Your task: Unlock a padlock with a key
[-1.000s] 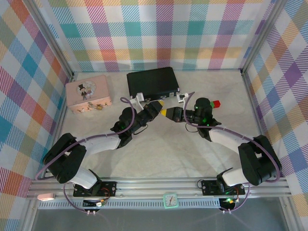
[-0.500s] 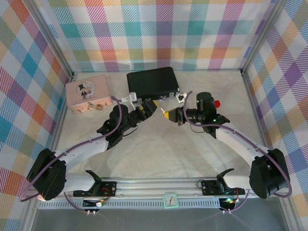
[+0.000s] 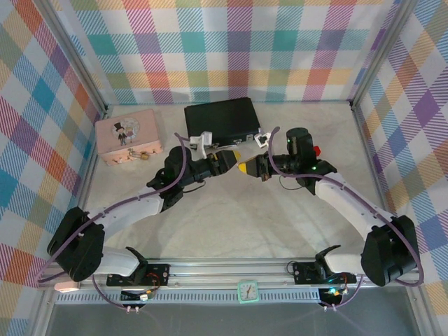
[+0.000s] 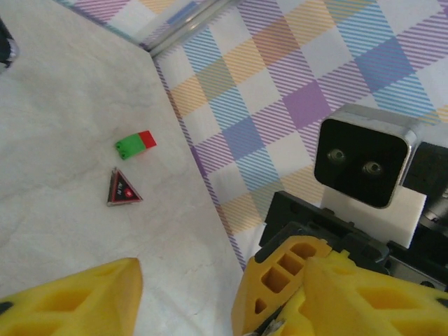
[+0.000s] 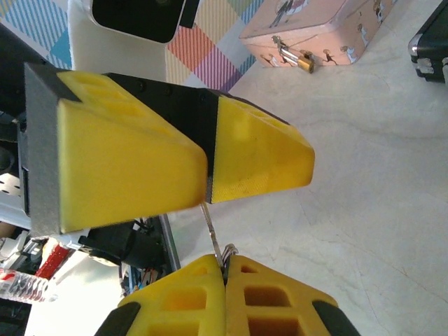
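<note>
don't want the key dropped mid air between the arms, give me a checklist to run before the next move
1. Hold: right claw shut on the key: ok, a thin blade pokes out between its fingers.
2. Second grip: left claw closed on the key: not ok, the left wrist view shows its fingers apart.
3. Key's head and which way it faces: cannot tell, hidden in the fingers.
4. Target: padlock hanging at the front clasp of the pink box: ok.
5. Padlock's keyhole direction: cannot tell.
6. Green-and-red block and red triangle lie apart from the claws: ok.
</note>
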Robot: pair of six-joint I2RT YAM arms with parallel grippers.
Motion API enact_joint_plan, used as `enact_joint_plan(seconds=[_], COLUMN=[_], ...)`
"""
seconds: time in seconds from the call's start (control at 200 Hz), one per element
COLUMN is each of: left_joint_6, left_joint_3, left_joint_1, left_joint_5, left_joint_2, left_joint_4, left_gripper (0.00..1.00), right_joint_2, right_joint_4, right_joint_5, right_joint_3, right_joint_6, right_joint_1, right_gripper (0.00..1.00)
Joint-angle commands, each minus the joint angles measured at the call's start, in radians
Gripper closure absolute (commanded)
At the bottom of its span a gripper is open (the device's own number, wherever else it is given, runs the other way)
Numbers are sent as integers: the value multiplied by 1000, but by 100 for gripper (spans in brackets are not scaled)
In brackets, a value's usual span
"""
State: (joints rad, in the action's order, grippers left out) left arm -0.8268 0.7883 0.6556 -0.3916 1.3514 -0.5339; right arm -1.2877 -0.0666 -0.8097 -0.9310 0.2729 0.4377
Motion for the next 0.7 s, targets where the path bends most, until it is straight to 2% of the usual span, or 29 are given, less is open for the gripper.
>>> enact_joint_plan(seconds=[0.0, 0.075, 0.25, 0.33, 0.36, 0.39, 0.41, 0.445, 0.455, 0.695], left_joint_6=[-4, -15, -12, -6, -5, -5, -5, -6, -7, -60], left_joint_3=[27, 26, 31, 29, 27, 25, 23, 21, 20, -13], left_joint_1=[-10, -9, -10, -10, -9, -9, -8, -8, -9, -4], left_joint_5=[-66, -77, -84, -73, -70, -66, -64, -58, -57, -31], left_joint_2=[26, 34, 29, 22, 19, 17, 17, 18, 18, 36], left_joint_4=[-88, -107, -97, -90, -88, -89, -90, -92, -93, -163], left_gripper=[45, 56, 99, 100, 100, 100, 100, 100, 100, 100], right_joint_2=[-18, -19, -20, -19, -14, -6, 1, 17, 22, 105], right_joint_4=[-11, -4, -14, -21, -22, -21, -16, -2, 4, 239], right_joint_5=[-51, -50, -24, -5, 9, 28, 41, 63, 68, 112], right_joint_3=[-16, -17, -18, -19, -17, -12, -6, 7, 10, 145], right_joint_6=[0, 4, 2, 3, 9, 17, 24, 38, 45, 242], right_joint_1=[-6, -6, -8, -11, -13, -13, -14, -16, -16, -20], right_gripper=[100, 100, 100, 100, 83, 62, 44, 5, 1, 1])
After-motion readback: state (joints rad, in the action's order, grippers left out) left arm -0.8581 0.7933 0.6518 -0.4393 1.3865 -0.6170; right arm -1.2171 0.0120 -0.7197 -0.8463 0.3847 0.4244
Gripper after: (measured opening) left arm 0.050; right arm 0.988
